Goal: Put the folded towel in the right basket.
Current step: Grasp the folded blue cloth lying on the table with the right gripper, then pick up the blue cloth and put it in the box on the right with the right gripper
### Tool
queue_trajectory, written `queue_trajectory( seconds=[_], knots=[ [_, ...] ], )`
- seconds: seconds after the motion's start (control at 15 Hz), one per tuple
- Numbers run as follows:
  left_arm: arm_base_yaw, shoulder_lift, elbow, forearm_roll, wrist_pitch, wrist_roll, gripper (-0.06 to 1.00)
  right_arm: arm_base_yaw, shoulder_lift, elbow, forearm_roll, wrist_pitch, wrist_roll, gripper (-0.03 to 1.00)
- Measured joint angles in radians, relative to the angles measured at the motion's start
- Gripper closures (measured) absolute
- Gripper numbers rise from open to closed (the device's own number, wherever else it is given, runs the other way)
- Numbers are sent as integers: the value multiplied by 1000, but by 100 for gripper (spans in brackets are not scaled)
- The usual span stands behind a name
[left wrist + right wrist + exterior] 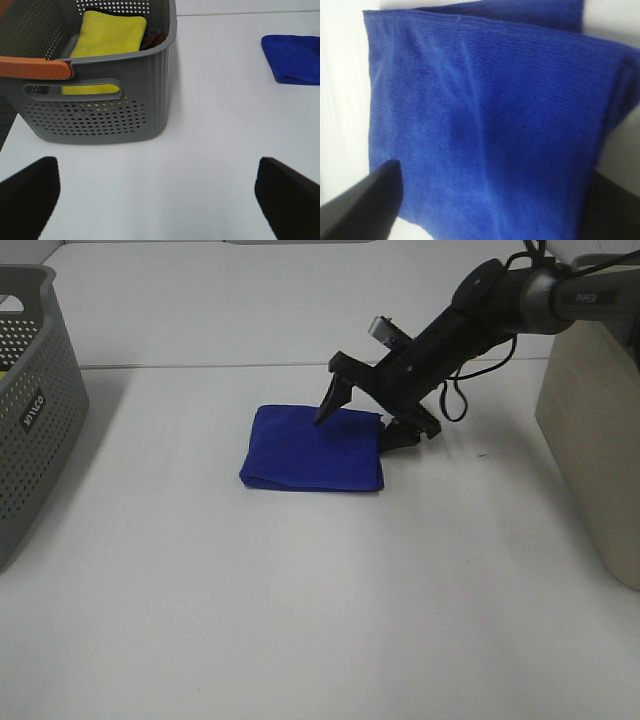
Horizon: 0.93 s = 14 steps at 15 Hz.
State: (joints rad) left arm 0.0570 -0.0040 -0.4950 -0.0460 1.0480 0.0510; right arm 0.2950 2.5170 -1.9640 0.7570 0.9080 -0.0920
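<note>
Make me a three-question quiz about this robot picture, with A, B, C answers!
1. Where is the blue towel? A on the floor; B on the table; C hanging in the air.
2. What colour is the folded cloth in the grey basket? A yellow; B red; C green.
3. The right gripper is: A shut tight; B open at the towel's edge; C out of sight.
Answers: 1 B, it lies flat there. 2 A, the left wrist view shows it yellow. 3 B, its fingers stand apart, one over the towel.

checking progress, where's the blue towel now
The blue towel lies on the table, middle of the high view, open right gripper at its right edge, beige basket further right.
</note>
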Motion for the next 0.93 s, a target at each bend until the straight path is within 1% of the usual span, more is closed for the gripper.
queue_trajectory(
  seconds=[0.07,0.13,0.2,0.27,0.4,0.53,0.67,0.8,0.87,0.93],
  knots=[
    [0,0,0,0,0,0,-4,34,8,0,-4,-41,10,32],
    [0,0,0,0,0,0,-4,69,17,3,-10,-89,21,53],
    [0,0,0,0,0,0,-4,93,26,3,-7,-121,27,78],
    [0,0,0,0,0,0,-4,110,27,3,-10,-134,28,85],
    [0,0,0,0,0,0,-4,115,28,3,-7,-126,28,85],
    [0,0,0,0,0,0,-4,110,13,4,-12,-79,21,85],
    [0,0,0,0,0,0,-4,85,-69,-30,-23,55,-3,85],
    [0,0,0,0,0,0,-4,28,-182,-123,-23,171,-4,85],
    [0,0,0,0,0,0,-4,-8,-246,-169,-31,216,-4,85],
    [0,0,0,0,0,0,-4,-25,-273,-190,-40,235,-4,85]
  ],
)
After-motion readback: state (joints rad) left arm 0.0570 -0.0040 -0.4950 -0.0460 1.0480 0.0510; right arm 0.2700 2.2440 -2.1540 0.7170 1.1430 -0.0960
